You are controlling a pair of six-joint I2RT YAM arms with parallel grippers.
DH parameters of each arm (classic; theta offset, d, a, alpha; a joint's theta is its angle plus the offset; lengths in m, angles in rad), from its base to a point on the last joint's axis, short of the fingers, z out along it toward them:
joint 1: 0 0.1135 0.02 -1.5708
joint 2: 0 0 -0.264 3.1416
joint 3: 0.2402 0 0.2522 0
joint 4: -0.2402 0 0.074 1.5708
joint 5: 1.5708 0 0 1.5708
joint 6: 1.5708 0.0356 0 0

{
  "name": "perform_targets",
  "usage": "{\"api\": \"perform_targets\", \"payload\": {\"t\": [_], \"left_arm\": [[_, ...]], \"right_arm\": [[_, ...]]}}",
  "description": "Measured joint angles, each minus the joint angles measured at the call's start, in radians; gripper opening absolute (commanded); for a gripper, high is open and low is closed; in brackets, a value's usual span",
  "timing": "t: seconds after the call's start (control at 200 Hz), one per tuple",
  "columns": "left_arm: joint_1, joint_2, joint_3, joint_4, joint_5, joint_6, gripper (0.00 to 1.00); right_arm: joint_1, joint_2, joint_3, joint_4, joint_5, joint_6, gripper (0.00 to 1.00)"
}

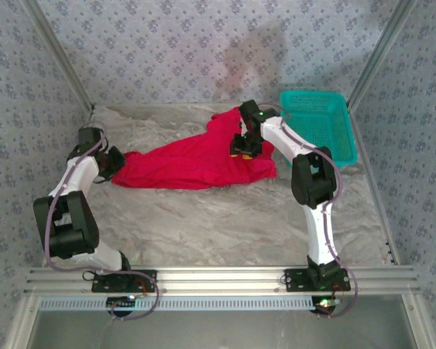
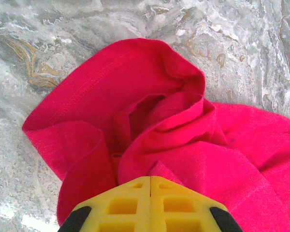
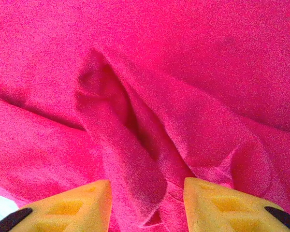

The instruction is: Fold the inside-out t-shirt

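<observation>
Far left of the table: left gripper sits low over the marbled grey surface, at the left tip of the t-shirt. Wrist view: left gripper is clenched, yellow jaws meeting with no gap. A small peak of red cloth is pinched right at their tips. Ahead of the jaws the t-shirt bunches into loose rolled folds with a dark hollow in the middle. A line of stitching runs along the outer fold. Bare table shows to the left and above the cloth.

Centre: the t-shirt lies crumpled in a long band across the far half of the table. It is narrow at the left end and widens toward the right into a heap that reaches nearly to the back edge. No neck tag can be made out.

Right of centre: right gripper points down onto the wide end of the cloth. Wrist view: right gripper is released, jaws standing apart and straddling a raised ridge of t-shirt. The ridge rises between the jaws. I cannot tell whether either one presses it.

Far right: teal basket stands at the back right corner, just beside the right edge of the shirt.
</observation>
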Motion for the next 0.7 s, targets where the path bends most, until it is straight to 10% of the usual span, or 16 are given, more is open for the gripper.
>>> {"api": "perform_targets", "payload": {"t": [0.245,0.56,0.7], "left_arm": [[0.0,0.0,0.0,0.0,0.0,0.0,0.0],[0.0,0.0,0.0,-0.001,0.0,0.003,0.0],[0.0,0.0,0.0,-0.002,0.0,0.004,0.0]], "right_arm": [[0.0,0.033,0.085,-0.002,0.007,-0.022,0.28],[0.0,0.057,0.094,-0.029,0.014,-0.029,0.39],[0.0,0.057,0.094,-0.032,0.019,-0.031,0.2]]}}
